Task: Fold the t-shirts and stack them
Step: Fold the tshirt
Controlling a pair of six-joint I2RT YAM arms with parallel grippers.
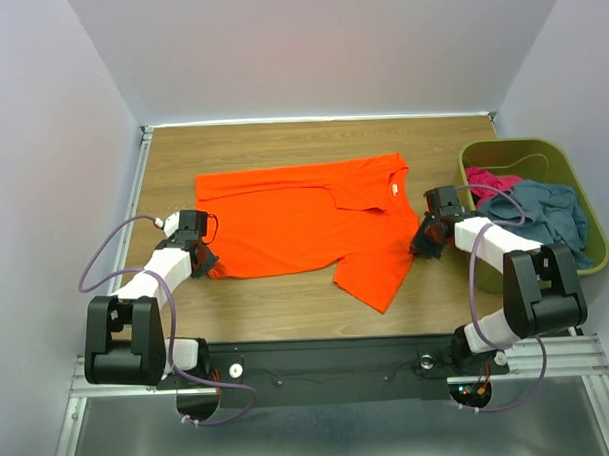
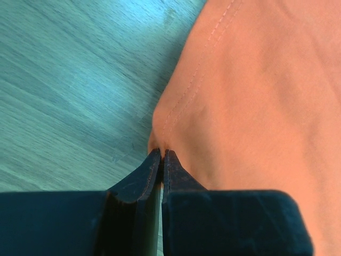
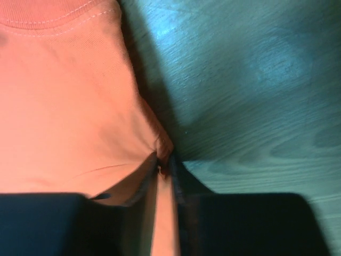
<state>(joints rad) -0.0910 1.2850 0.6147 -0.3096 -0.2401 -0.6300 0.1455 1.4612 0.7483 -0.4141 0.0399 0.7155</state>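
The left hand [image 2: 161,154] is clenched on the stitched hem corner of the bright orange soft cloth t-shirt [image 1: 304,220], its two dark fingers pressed together with a pinch of fabric between the tips. The right hand [image 3: 166,162] has orange cloth running between its fingers at the shirt's opposite edge, and it looks to be grasping that edge, though its jaws stand a little further apart than the left's. Outward from the hands, the shirt lies spread nearly flat across the middle of the brown wood-grain tabletop [image 1: 272,144], with its collar and white neck label toward two o'clock and one sleeve splayed out toward five o'clock. At three o'clock, just beside the right arm, an olive-green plastic tub [image 1: 573,174] holds a slate blue-grey t-shirt [image 1: 549,211] and a magenta-pink t-shirt [image 1: 491,181], both crumpled. I judge the orange shirt to be light, limp and easily creased: it will sag between any two grip points and drag on the wood if lifted low. The sewn hems and seams are the firmest places to pinch, and holding two matching edge points should keep a fold straight.
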